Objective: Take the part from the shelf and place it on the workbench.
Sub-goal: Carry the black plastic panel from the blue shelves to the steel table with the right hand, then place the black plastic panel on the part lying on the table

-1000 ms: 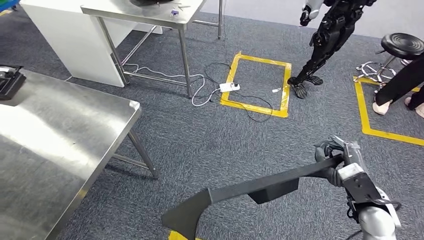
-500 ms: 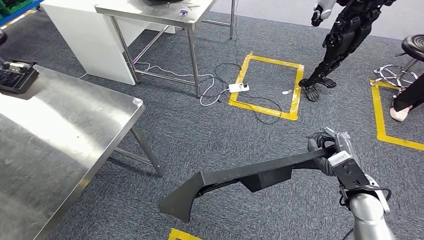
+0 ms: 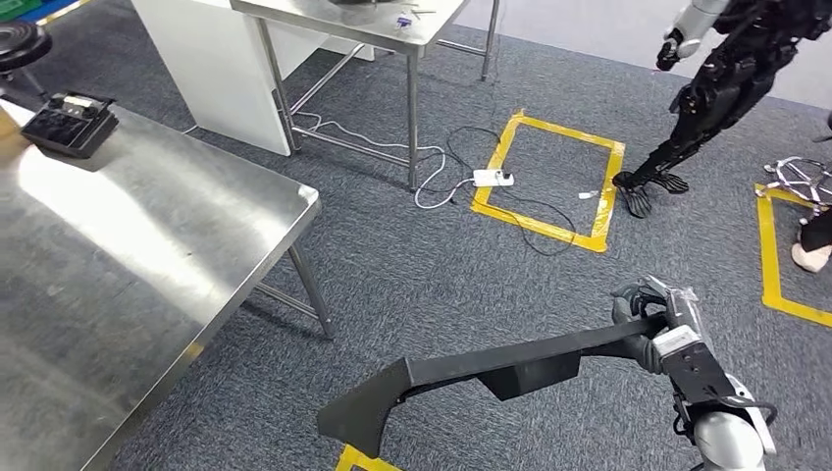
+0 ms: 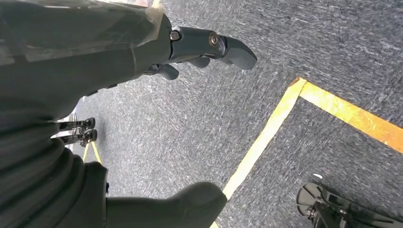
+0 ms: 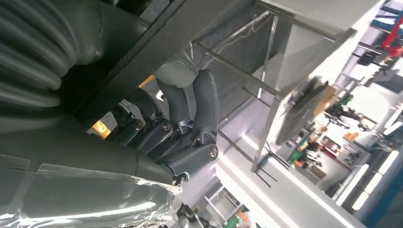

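The right hand [image 3: 655,324] grips one end of the long black part [image 3: 471,378] — its fingers [image 5: 190,118] wrapped around the bar — and the part hangs over the grey carpet [image 3: 412,265], off the steel desk [image 3: 147,245] and to the right of it. The left hand [image 4: 142,47] holds nothing — fingers [image 4: 228,47] extended and apart above the carpet.

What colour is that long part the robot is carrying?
Matte black; the long part, held by the right hand, shows best in the head view.
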You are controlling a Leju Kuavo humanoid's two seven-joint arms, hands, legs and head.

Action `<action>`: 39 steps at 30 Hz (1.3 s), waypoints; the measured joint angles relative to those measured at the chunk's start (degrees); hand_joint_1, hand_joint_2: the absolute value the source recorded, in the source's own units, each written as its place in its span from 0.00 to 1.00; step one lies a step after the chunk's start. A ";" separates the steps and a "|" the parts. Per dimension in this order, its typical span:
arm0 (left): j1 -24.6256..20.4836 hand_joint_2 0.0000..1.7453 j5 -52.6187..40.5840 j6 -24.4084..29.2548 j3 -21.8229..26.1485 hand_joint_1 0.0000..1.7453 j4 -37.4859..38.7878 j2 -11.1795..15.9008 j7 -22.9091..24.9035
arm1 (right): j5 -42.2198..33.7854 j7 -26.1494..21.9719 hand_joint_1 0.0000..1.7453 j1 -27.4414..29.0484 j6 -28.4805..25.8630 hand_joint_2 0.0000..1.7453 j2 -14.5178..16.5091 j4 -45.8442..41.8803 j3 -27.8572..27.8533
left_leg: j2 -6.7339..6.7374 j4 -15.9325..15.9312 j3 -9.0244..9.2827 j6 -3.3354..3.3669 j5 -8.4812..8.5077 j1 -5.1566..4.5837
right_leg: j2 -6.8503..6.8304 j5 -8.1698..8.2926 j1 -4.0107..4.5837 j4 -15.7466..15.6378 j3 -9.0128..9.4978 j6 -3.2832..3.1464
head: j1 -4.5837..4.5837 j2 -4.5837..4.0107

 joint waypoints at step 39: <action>-0.59 1.00 0.38 1.36 0.94 0.00 0.09 -0.52 2.92 | -1.09 3.53 1.00 -16.24 2.40 1.00 -5.08 10.50 -1.15 | -2.86 1.16 -0.90 -0.90 -0.18 -0.43 | 1.37 7.13 0.04 -12.93 5.09 1.29 | 0.39 0.00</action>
